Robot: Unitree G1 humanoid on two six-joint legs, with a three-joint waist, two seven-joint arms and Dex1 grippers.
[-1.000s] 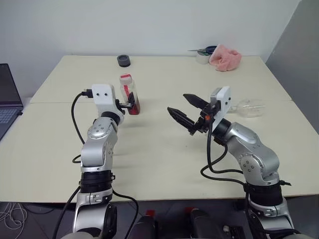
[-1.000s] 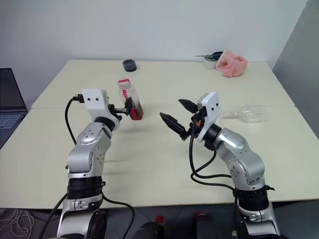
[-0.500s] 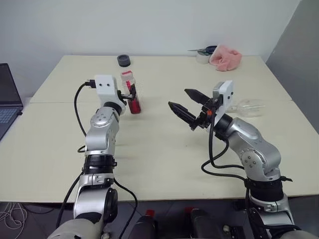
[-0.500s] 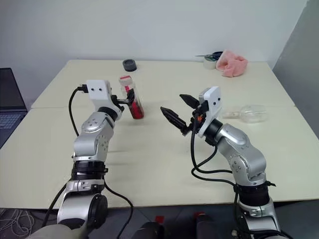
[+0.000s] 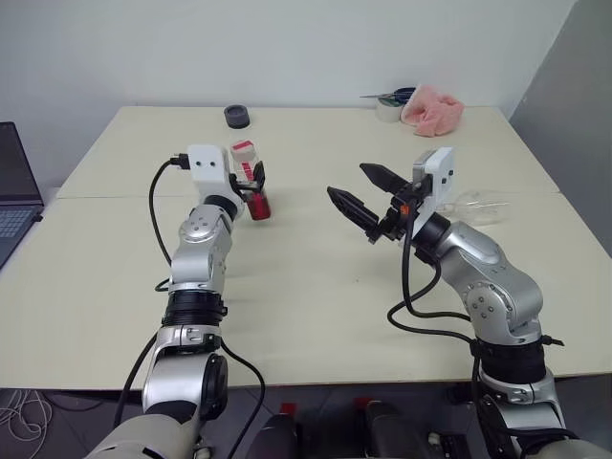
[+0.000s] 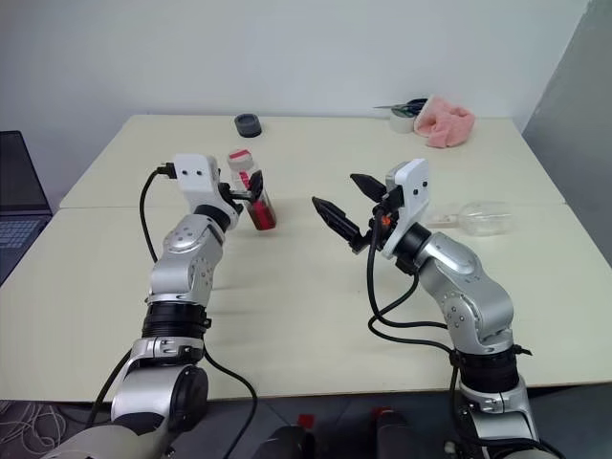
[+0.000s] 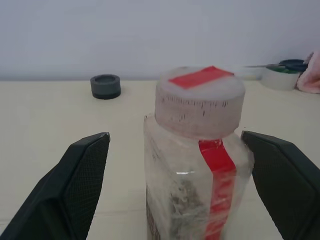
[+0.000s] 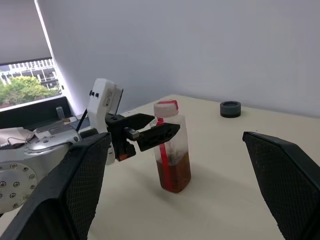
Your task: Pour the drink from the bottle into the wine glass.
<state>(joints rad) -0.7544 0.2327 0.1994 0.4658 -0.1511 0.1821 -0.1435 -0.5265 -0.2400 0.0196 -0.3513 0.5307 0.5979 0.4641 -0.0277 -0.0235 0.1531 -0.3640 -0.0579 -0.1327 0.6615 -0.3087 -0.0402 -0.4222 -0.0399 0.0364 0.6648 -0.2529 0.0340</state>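
Note:
The bottle (image 5: 250, 181) stands upright on the table, clear plastic with a red-marked cap and a red label strip. The reddish-brown drink (image 8: 174, 175) fills its lower part. My left gripper (image 7: 174, 136) is open, one finger on each side of the bottle, with a gap to it on the left side only. My right gripper (image 5: 347, 180) is open and empty, held above the middle of the table and pointing left toward the bottle. The wine glass (image 6: 483, 218) lies on its side at the right of the table, behind my right arm.
A black round lid (image 5: 237, 117) sits at the table's far edge behind the bottle. A pink cloth (image 5: 432, 108), a tape roll (image 5: 387, 111) and scissors lie at the far right corner. A laptop (image 5: 14, 186) stands left of the table.
My left gripper has pushed forward, so its open fingers now reach along both sides of the bottle. The right gripper has hardly moved.

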